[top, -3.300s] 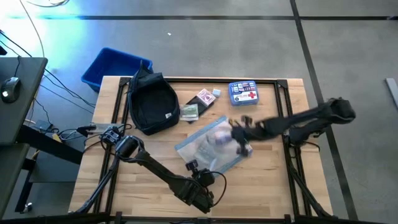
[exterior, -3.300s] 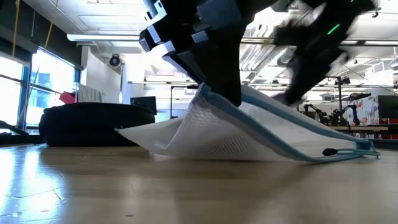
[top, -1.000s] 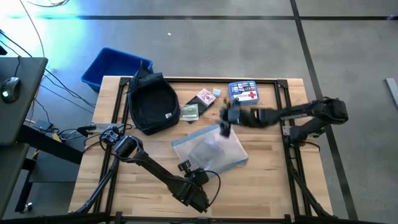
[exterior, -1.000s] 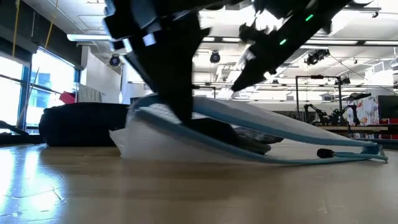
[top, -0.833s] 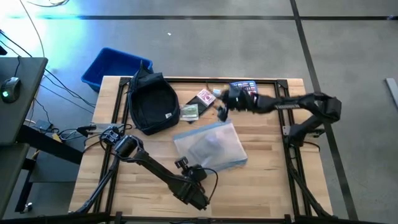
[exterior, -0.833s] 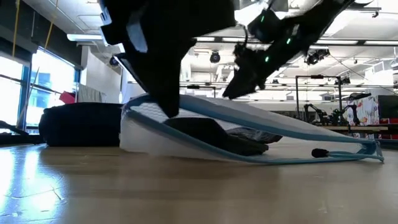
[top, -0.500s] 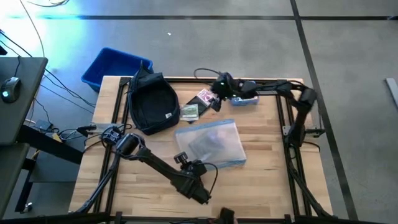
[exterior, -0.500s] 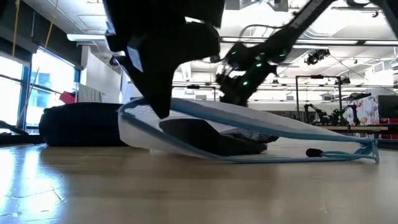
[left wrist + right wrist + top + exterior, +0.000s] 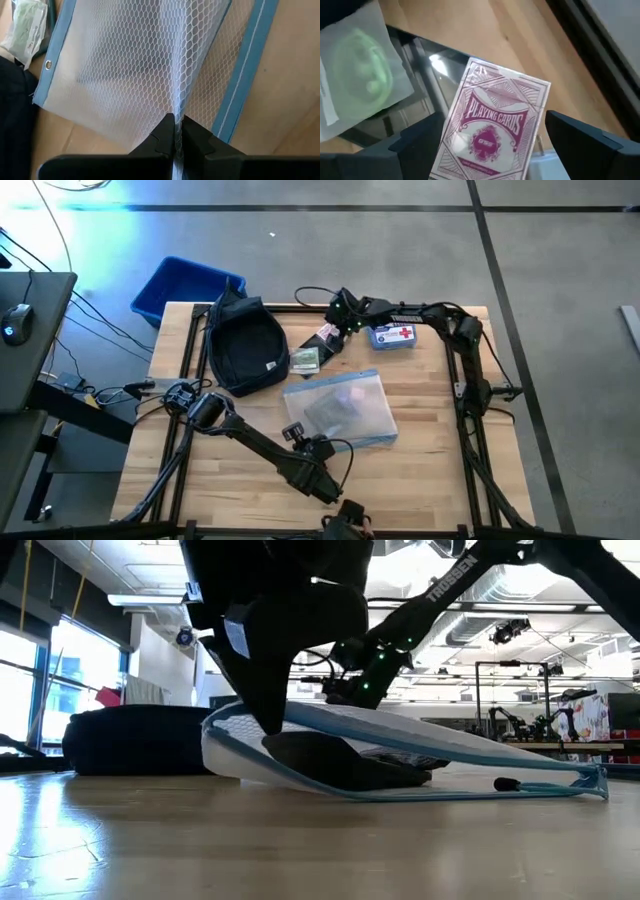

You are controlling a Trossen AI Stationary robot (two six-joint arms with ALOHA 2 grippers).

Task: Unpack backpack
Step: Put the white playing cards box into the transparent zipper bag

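Backpack (image 9: 245, 347), dark navy, lies on the worktop (image 9: 430, 460) with its white logo toward the mesh pouch (image 9: 340, 411), which is partly lifted just beside it. The left gripper (image 9: 174, 131) sits at the pouch's front corner nearest the backpack, jaws pinched shut on the white mesh next to the blue trim. The right gripper (image 9: 482, 142) hovers on the pouch's other side, over a pack of red playing cards (image 9: 493, 123), jaws spread wide on either flank of the box, not touching it. Beside the cards lie a green sachet (image 9: 357, 97) and a blue first-aid kit (image 9: 393, 335). A blue bin (image 9: 183, 288) stands off the worktop, behind the backpack.
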